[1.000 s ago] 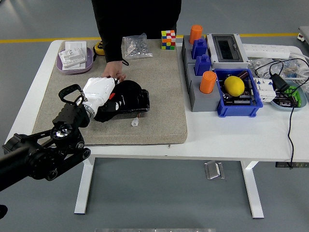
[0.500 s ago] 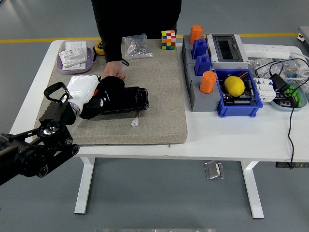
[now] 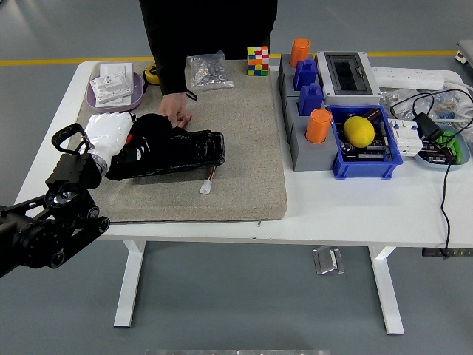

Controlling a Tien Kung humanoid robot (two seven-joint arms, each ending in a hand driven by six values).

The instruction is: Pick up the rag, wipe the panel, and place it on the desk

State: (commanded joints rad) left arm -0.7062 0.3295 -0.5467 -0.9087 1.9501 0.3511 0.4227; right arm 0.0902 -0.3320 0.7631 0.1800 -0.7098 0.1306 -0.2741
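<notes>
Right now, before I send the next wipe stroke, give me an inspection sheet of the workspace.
Surface: white table, beige mat on its left half.
Job's things: black rag on the black panel.
Clutter: Rubik's cube, bag of screws, lemon in the blue bin, orange cups.
Hands: left hand, white-gloved, on the rag; right nothing seen.
Cables: black cable at right.
Surroundings: person's hand beside the panel.

I'm looking down from one high head camera on the robot's side, facing forward over the white table [image 3: 222,225]. It's taking in the whole tabletop from well back.
</notes>
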